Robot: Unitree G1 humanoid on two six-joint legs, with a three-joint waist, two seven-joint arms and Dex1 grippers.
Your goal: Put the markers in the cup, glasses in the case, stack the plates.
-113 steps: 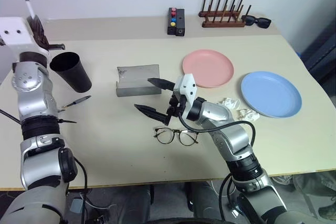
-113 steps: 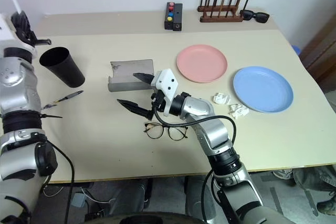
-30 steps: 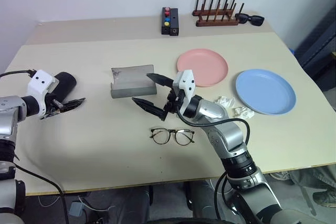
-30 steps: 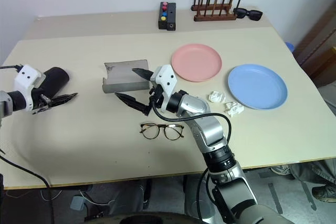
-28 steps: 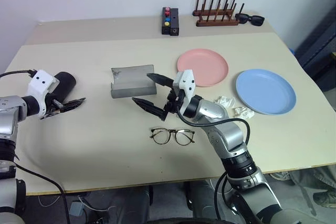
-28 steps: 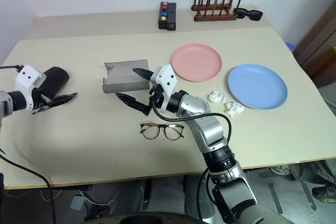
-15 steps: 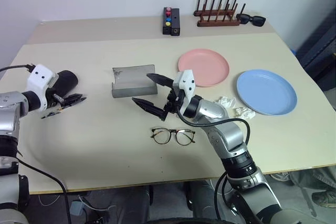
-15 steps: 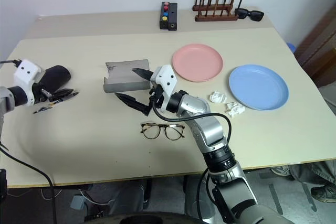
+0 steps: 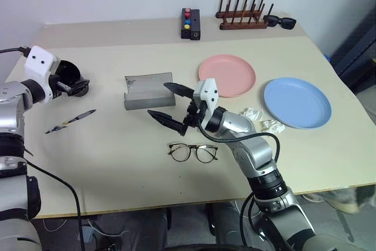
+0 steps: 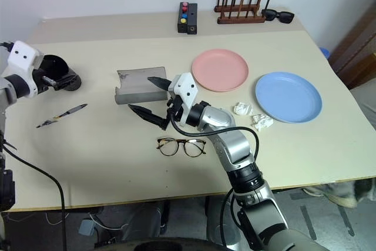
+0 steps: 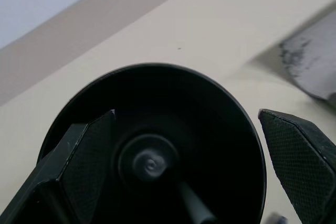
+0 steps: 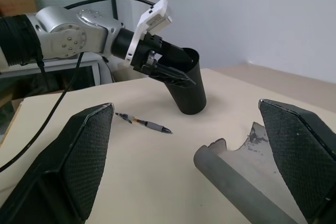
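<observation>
The black cup stands at the table's left. My left gripper is at its rim, open, one finger inside the mouth and the other outside. A pale marker leans inside the cup. The dark marker lies on the table in front of the cup. My right gripper hovers open between the open grey case and the glasses, holding nothing. The pink plate and the blue plate lie side by side at the right.
Two crumpled paper balls lie between my right arm and the blue plate. At the back edge stand a black box with coloured buttons and a wooden rack, with sunglasses beside it.
My left gripper has risen from just above the dark marker and moved back to the cup's rim. The dark marker stays on the table. The right arm has kept still.
</observation>
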